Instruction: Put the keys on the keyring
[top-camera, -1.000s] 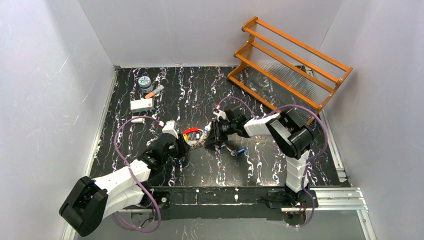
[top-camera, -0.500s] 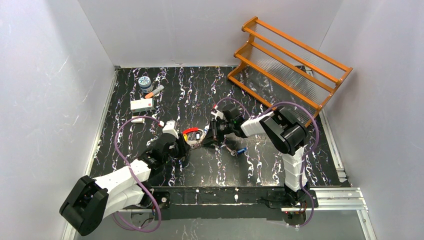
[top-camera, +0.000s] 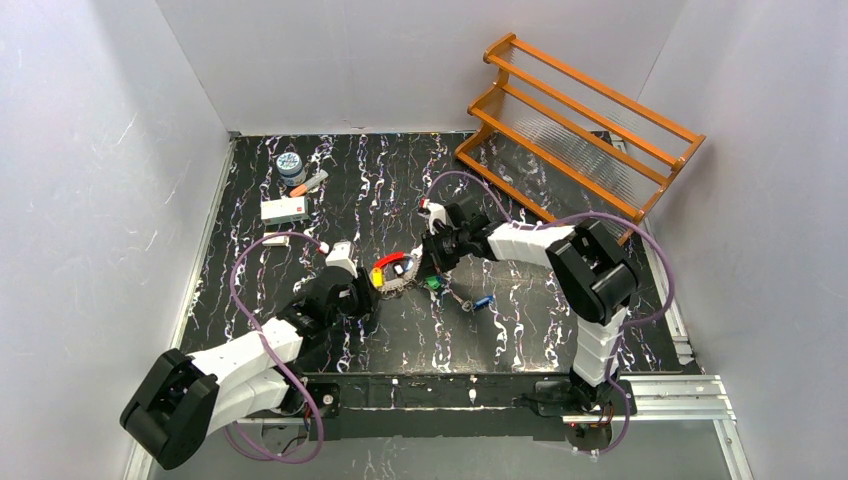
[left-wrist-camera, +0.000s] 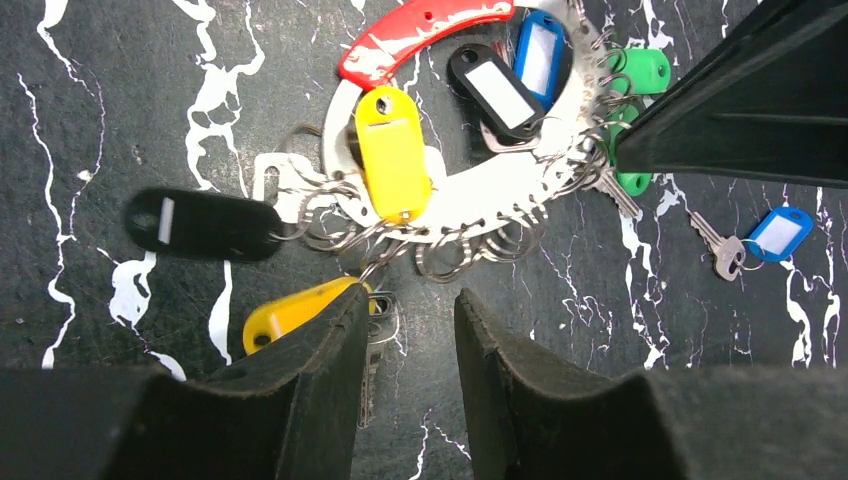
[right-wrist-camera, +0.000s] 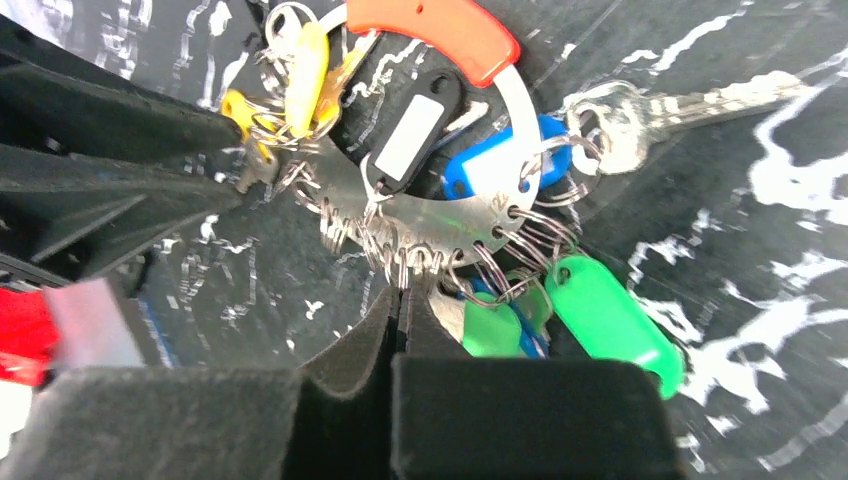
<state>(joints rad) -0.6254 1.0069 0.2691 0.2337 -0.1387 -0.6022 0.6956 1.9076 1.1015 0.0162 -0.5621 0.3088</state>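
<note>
**Top and wrist views.** The keyring (top-camera: 393, 272), a pale disc with a red grip and a fringe of small wire loops carrying tags, lies flat at the centre of the top view. My left claw (left-wrist-camera: 410, 300) stands part open at the bottom of its wrist view. Its jaws sit just below the loops under the yellow tag (left-wrist-camera: 392, 150), apparently to steady the ring, and nothing is pinched. My right claw (right-wrist-camera: 400, 300) is closed, tips meeting at the loops on the ring's lower rim, probably to catch one; whether one is caught I cannot tell. A loose key (top-camera: 480, 302) with a blue tag waits lower right of the ring. Compared with a second earlier, my right jaws have closed, that wrist has moved up-frame and a green tag (top-camera: 433, 283) now shows; my left arm is unchanged
</note>
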